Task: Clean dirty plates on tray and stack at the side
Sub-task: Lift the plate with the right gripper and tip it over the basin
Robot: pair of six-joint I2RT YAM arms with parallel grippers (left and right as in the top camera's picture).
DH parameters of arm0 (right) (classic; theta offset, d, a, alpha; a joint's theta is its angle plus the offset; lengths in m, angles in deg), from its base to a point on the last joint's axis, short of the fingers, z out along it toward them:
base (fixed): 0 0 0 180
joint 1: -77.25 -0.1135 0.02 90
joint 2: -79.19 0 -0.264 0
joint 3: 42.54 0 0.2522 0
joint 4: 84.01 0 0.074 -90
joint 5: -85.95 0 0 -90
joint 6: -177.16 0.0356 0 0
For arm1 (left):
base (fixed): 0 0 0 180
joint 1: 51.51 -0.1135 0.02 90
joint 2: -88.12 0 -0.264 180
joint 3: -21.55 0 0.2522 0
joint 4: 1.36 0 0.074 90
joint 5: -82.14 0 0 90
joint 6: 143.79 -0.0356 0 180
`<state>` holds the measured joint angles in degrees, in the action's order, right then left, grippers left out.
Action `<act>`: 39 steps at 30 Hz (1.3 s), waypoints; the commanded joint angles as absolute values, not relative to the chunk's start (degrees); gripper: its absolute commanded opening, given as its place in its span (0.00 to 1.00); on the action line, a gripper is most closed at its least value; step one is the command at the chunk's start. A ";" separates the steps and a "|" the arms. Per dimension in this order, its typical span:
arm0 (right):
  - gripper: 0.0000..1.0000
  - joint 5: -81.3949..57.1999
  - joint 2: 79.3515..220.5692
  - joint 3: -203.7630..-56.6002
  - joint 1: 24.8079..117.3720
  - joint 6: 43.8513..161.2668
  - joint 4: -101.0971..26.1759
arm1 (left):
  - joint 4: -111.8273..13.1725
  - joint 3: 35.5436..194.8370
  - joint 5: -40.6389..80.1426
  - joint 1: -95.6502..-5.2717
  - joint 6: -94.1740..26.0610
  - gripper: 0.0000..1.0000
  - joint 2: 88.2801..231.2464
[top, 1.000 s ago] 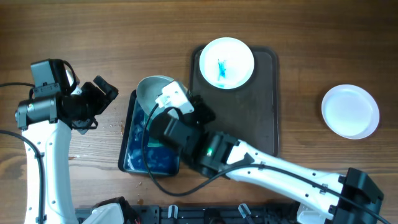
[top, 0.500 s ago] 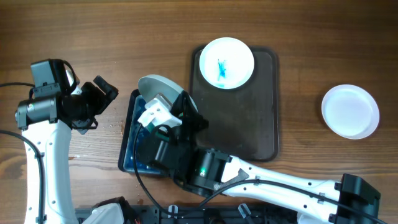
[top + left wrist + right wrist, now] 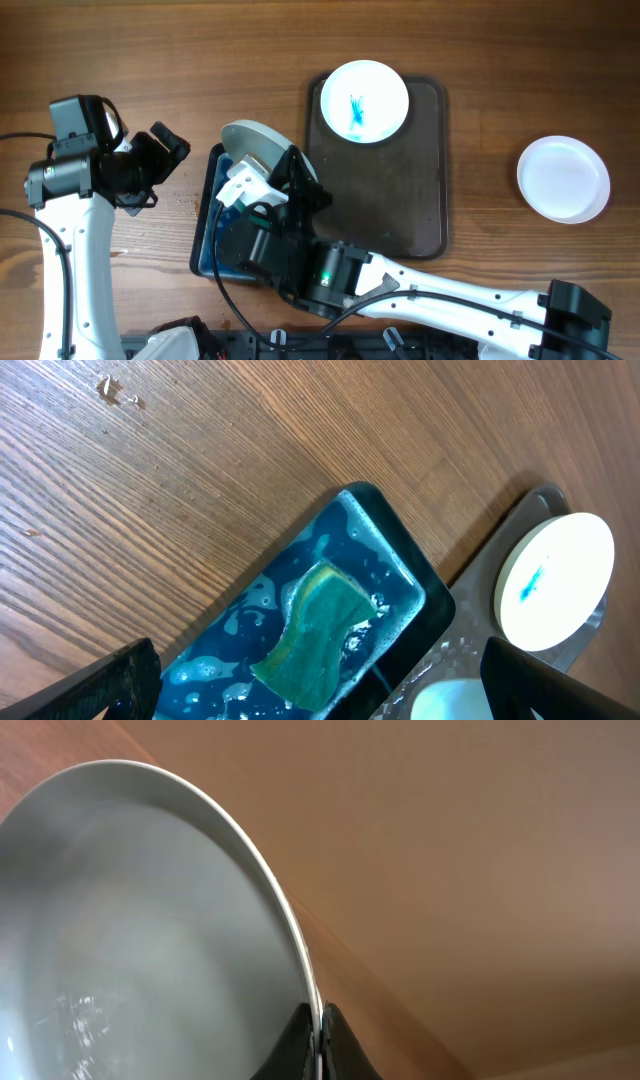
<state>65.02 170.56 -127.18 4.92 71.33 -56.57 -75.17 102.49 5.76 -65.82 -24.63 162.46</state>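
My right gripper (image 3: 288, 165) is shut on the rim of a wet white plate (image 3: 254, 144) and holds it tilted above the far end of the blue soapy basin (image 3: 209, 225). In the right wrist view both fingertips (image 3: 300, 1038) pinch the plate's edge (image 3: 140, 940). A dirty plate (image 3: 364, 99) with a blue smear sits at the far end of the dark tray (image 3: 400, 200). A clean white plate (image 3: 563, 178) lies at the right. My left gripper (image 3: 170, 148) is open and empty, left of the basin. Its view shows a green sponge (image 3: 318, 632) in the basin (image 3: 230, 650) and the dirty plate (image 3: 555, 580).
The right arm reaches across the front of the table from the lower right, covering the near part of the basin. The tray stands just right of the basin. Small drops of water lie on the wood left of the basin.
My right gripper has risen with the plate, tipping it more upright over the basin. The left arm has not moved.
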 commanded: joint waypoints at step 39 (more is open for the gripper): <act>0.04 65.24 170.39 -128.31 5.79 57.93 -63.83 | -75.22 103.58 6.66 -66.14 -24.89 1.00 162.11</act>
<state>63.49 170.56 -127.22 4.92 64.22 -63.07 -75.17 102.49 5.76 -65.82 -24.63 162.46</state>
